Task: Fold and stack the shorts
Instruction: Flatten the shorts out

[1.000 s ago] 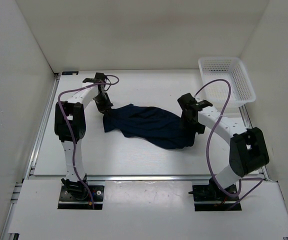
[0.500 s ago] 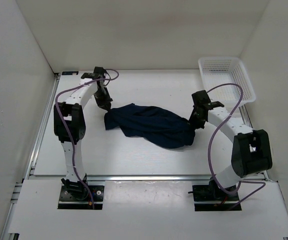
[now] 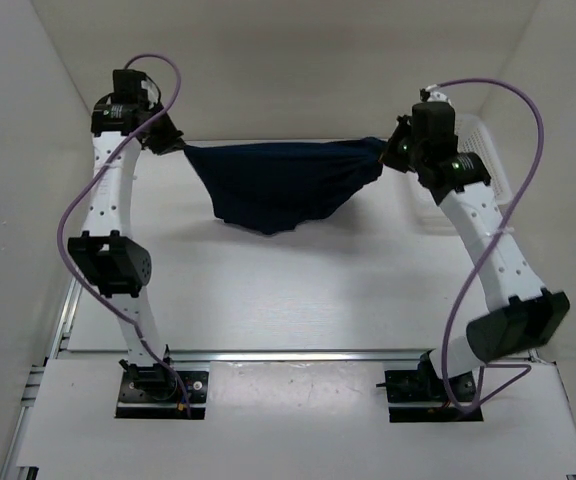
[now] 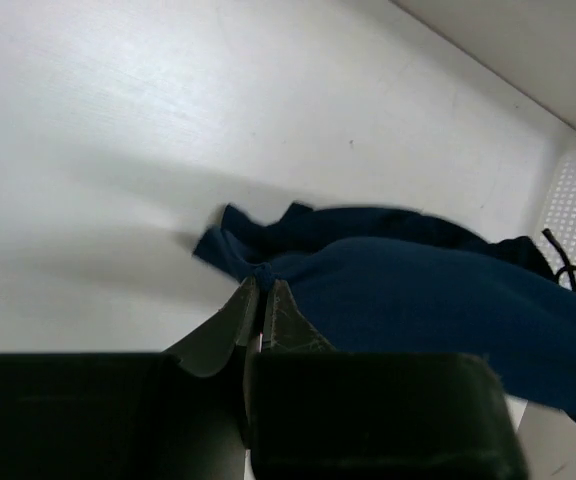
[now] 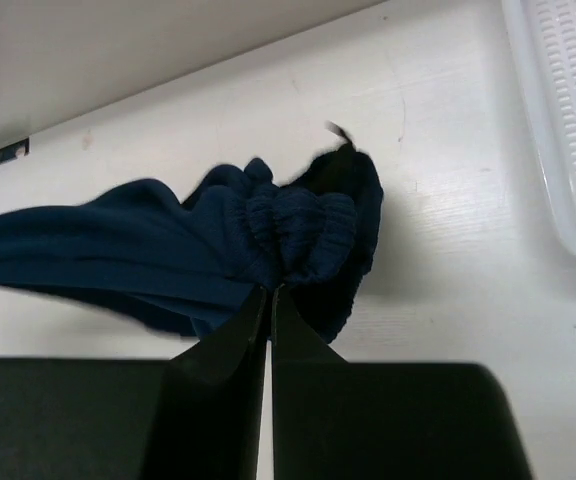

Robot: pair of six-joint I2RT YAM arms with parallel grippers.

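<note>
Both arms stand tall, wrists high over the table (image 3: 268, 290). Left gripper (image 3: 175, 146) pinched tight on one end of the shorts (image 3: 278, 185), right gripper (image 3: 390, 152) clamped on the gathered waistband end; shorts hang stretched between them, sagging mid-span above the table

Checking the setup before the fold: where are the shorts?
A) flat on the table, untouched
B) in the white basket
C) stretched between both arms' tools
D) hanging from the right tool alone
C: the shorts span from the left tool to the right tool, each shut on one end of the fabric.
</note>
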